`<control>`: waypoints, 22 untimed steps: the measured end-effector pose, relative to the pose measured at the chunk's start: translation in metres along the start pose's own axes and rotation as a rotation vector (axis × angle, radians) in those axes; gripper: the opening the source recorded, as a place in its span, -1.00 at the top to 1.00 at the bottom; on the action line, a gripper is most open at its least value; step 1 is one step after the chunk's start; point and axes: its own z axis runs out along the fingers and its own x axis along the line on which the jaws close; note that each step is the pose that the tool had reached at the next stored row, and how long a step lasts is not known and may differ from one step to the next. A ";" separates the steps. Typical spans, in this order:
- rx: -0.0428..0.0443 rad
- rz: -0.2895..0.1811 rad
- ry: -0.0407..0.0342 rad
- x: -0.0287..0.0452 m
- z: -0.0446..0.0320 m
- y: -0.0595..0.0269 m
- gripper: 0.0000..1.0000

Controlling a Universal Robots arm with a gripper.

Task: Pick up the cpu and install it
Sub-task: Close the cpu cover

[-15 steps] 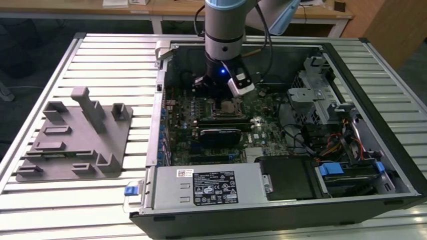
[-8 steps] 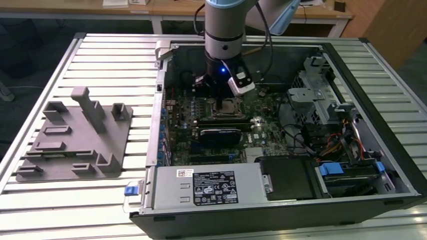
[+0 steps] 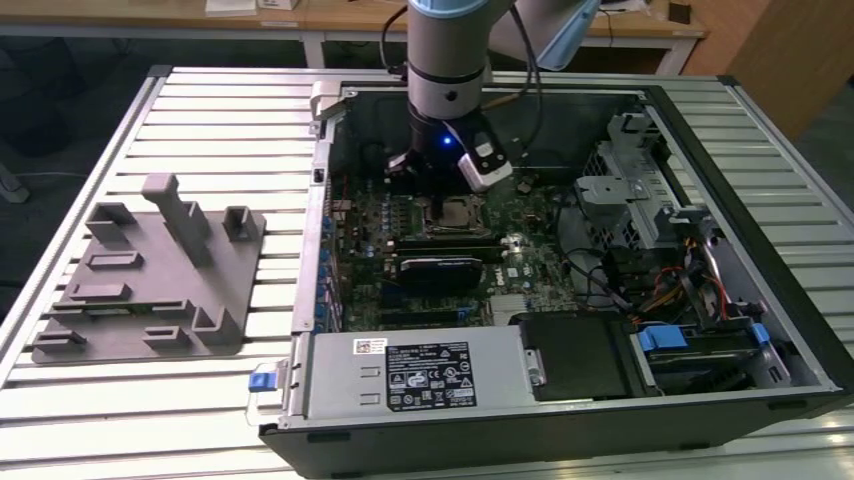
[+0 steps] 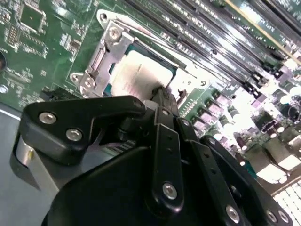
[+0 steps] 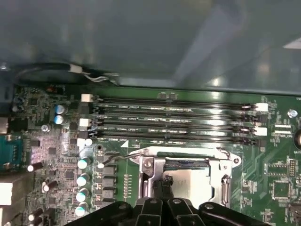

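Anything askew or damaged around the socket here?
Nothing stands out. The cpu looks flat and square inside the socket frame, with the gripper low at its edge.

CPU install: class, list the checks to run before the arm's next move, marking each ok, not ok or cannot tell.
1. The cpu lies inside the socket frame: ok.
2. The cpu is seated flat: cannot tell.
3. The gripper is at the cpu's edge: ok.
4. The gripper is apart from the memory slots: ok.
5. The cpu is free of the gripper: cannot tell.
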 end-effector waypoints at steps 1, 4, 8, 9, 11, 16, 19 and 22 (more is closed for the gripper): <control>0.0000 -0.003 0.0001 0.0013 0.0000 0.0001 0.79; -0.0002 -0.010 0.0003 0.0031 0.0007 0.0001 0.79; -0.0001 -0.011 0.0003 0.0032 0.0026 0.0001 0.79; -0.0001 -0.011 0.0004 0.0032 0.0030 0.0000 0.79; 0.0002 -0.011 0.0006 0.0033 0.0034 0.0000 0.79; 0.0000 -0.011 0.0006 0.0031 0.0040 0.0000 0.79; -0.0001 -0.011 0.0005 0.0023 0.0042 0.0000 0.79; -0.0001 -0.011 0.0004 0.0019 0.0043 0.0000 0.79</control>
